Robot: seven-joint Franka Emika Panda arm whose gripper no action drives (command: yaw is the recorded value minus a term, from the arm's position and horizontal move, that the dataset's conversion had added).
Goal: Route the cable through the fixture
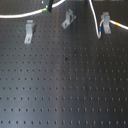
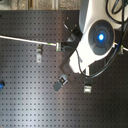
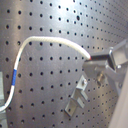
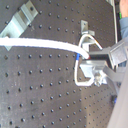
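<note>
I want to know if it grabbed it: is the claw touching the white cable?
Touching: in the first wrist view the claw pinches the cable partway along its length.

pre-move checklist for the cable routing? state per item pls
1. Gripper shut on cable: ok, both wrist views show the cord pinched at the fingertips.
2. Cable through right clip in the first exterior view: ok, it seems to loop through.
3. Cable in middle clip: not ok, cord passes above it.
4. Cable in left clip: not ok, cord lies above it.
5. Slack between grip and blue band: ok, loose curve.
6. Cable end: cannot tell.
</note>
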